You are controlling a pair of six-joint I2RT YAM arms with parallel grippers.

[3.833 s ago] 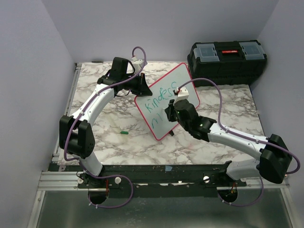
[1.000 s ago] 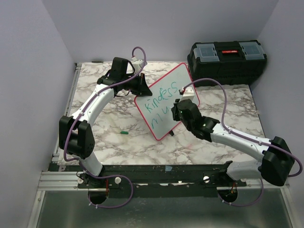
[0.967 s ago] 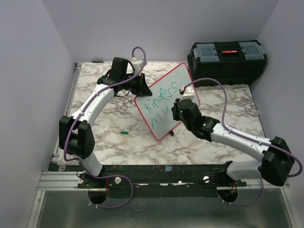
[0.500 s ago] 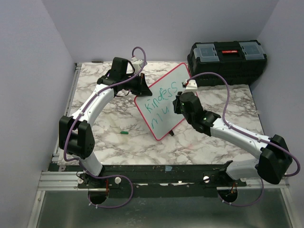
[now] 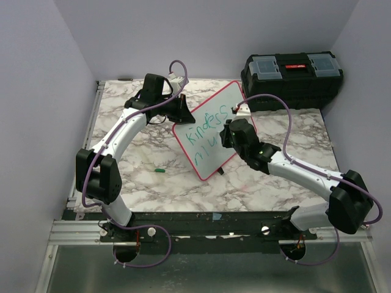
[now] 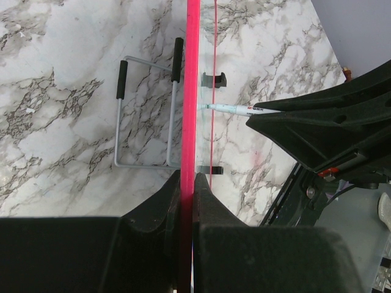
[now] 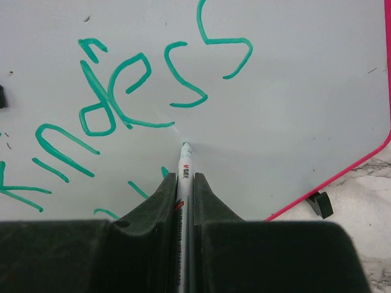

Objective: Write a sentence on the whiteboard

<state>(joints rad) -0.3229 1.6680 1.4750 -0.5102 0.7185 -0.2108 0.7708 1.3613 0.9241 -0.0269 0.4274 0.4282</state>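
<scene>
On my right wrist feed, the right gripper (image 7: 185,180) is clamped on a white marker (image 7: 185,160). The barrel is pinched between the two black fingers (image 7: 160,195) and pokes out toward the middle of the frame. Its tip sits right at the face of the whiteboard (image 7: 299,85), just under the first "s" of the top line; I can't tell whether it is actually pressing. The sentence (image 7: 122,91) is in green, and its first line climbs from lower left to upper right. Only scraps of the second line show beside the fingers. At lower right I see the board's pink rim and a small black foot (image 7: 321,204) on the marble.

On the left wrist feed, the left gripper (image 6: 187,182) is closed tight on the board's pink edge (image 6: 193,79), which runs straight up the centre of the frame. A wire stand (image 6: 146,116) lies on the table left of it. The marker (image 6: 235,109) comes in from the right to meet the board face.

From the top camera, the whiteboard (image 5: 227,101) stands tilted in mid-frame between the two arms. The left gripper (image 5: 182,110) is at its upper-left edge and the right gripper (image 5: 227,131) is over its right half. A black toolbox (image 5: 292,76) sits at upper right, and a small green cap (image 5: 159,171) lies on the marble table (image 5: 153,189) at lower left of the board.
</scene>
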